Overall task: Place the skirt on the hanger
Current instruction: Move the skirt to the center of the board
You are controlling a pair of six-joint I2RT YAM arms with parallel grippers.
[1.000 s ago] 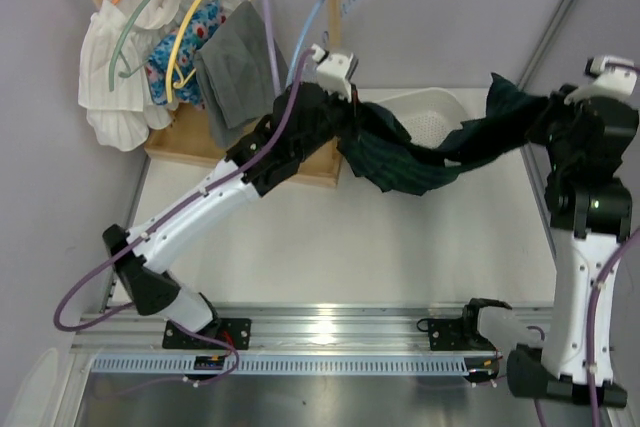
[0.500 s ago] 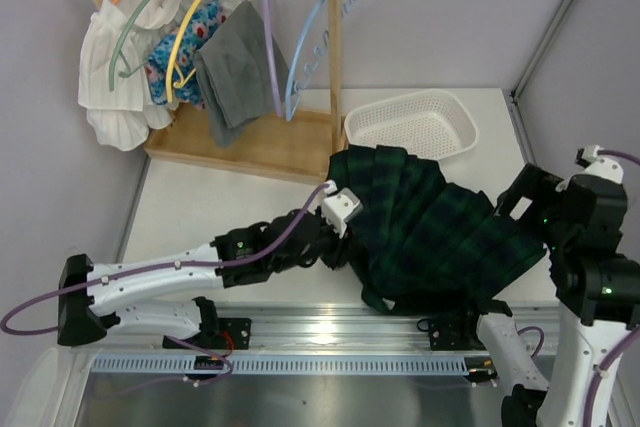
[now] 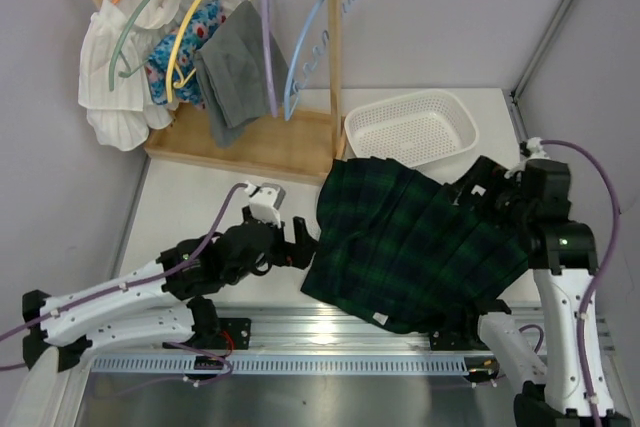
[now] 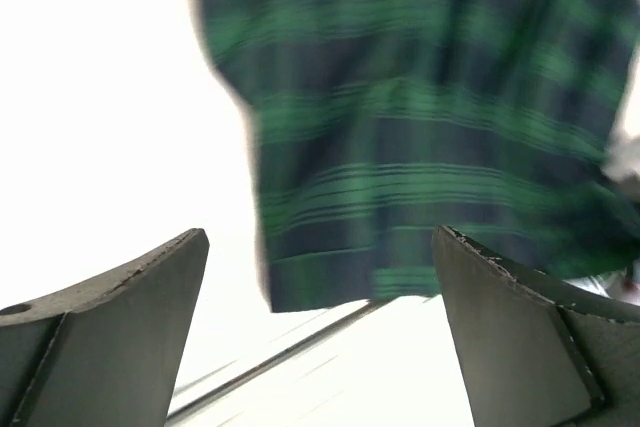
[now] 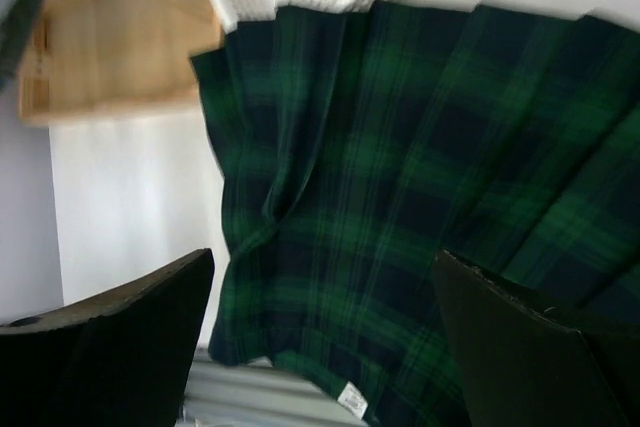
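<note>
The skirt (image 3: 410, 247), dark green plaid and pleated, lies spread flat on the white table, its near hem reaching the metal rail. My left gripper (image 3: 305, 245) stands open just off its left edge, holding nothing; in the left wrist view the skirt (image 4: 420, 117) lies ahead of the empty gripper (image 4: 320, 327). My right gripper (image 3: 472, 192) hovers open over the skirt's far right part; its wrist view looks down on the skirt (image 5: 400, 197) between wide fingers (image 5: 110, 337). A bare light-blue hanger (image 3: 303, 57) hangs at the right end of the wooden rack (image 3: 335, 37).
A white mesh basket (image 3: 412, 125) stands right behind the skirt. The rack's wooden base (image 3: 250, 147) is at the back left; on the rack hang other hangers with a grey cloth (image 3: 232, 72), a floral piece (image 3: 195, 42) and a white garment (image 3: 115, 77).
A second ago both grippers held the skirt stretched in the air near the rack. It came down onto the table, both grippers opened and let it go, and the left arm drew back leftward.
</note>
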